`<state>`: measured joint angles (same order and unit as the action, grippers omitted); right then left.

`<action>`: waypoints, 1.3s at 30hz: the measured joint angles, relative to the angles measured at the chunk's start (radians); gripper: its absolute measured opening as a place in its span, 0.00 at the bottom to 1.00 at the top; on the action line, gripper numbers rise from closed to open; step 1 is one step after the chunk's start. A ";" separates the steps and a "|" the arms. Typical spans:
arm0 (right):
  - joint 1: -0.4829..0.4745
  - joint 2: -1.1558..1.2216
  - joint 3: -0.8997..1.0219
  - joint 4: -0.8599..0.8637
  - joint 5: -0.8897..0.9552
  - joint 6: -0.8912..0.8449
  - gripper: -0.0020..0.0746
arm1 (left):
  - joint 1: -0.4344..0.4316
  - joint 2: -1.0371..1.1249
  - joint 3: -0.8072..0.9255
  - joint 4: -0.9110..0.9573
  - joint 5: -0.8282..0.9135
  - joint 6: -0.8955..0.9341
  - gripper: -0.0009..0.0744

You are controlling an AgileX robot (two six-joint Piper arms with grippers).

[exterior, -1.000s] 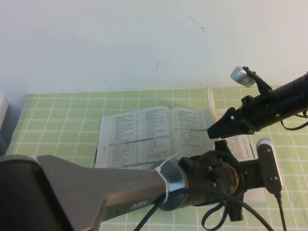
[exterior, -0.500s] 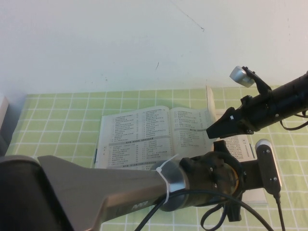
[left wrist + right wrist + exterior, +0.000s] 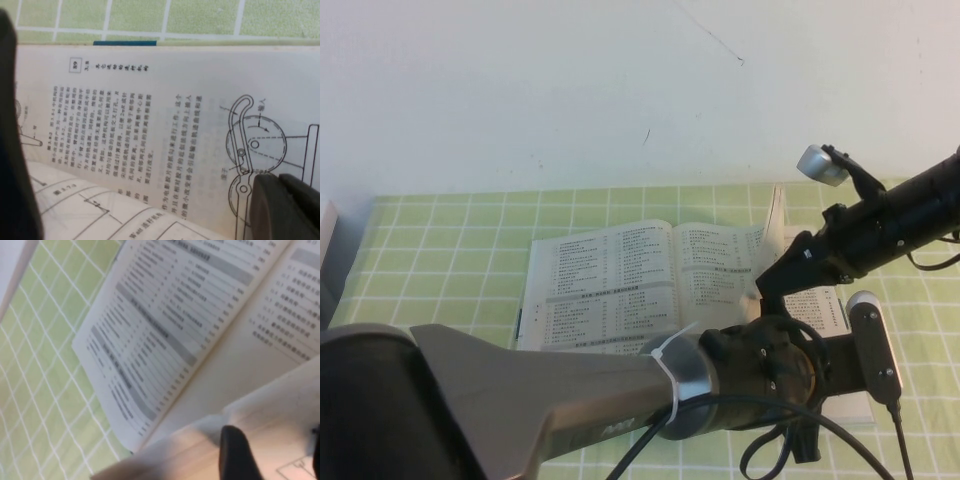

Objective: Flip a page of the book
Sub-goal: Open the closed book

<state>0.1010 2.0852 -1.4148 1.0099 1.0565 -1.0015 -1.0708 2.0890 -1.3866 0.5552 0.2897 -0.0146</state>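
Open book (image 3: 620,275) flat at frame centre on green checked cloth (image 3: 440,250); right-hand page (image 3: 772,235) lifted, standing

Right gripper (image 3: 767,282) right of centre, jaws spread under that leaf, no clamp seen

Left gripper (image 3: 865,340) lower right, grip state unclear

Sweep leaf leftward over spine in low, slow arc; avoid creasing

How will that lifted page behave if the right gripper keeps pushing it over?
The page standing above the book looks thin, so it will probably bend and flop. The right gripper sits under it. The left gripper rests on the right-hand page, likely steadying the book.
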 joint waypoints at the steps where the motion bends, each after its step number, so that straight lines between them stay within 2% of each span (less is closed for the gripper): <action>1: 0.000 0.000 -0.007 -0.018 0.006 0.000 0.45 | 0.000 0.000 -0.002 -0.002 0.002 0.000 0.01; 7: -0.031 0.001 -0.112 -0.148 0.076 0.081 0.45 | 0.000 0.002 -0.004 -0.008 0.006 0.000 0.01; 11: -0.075 0.002 -0.208 -0.206 0.125 0.138 0.41 | 0.000 0.002 -0.004 -0.008 0.006 0.000 0.01; 17: -0.136 0.002 -0.268 -0.225 0.140 0.174 0.26 | 0.000 0.002 -0.004 -0.008 0.007 0.000 0.01; 22: -0.144 0.005 -0.268 -0.257 0.145 0.181 0.14 | 0.000 0.002 -0.004 -0.008 0.007 0.000 0.01; 28: -0.144 0.007 -0.268 -0.257 0.071 0.181 0.04 | 0.000 0.002 -0.004 -0.008 0.007 0.000 0.01; 39: -0.144 0.151 -0.269 -0.052 0.023 0.035 0.02 | 0.000 0.002 -0.004 -0.008 0.007 0.000 0.01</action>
<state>-0.0426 2.2360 -1.6840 0.9579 1.0799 -0.9663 -1.0708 2.0905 -1.3908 0.5468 0.2962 -0.0146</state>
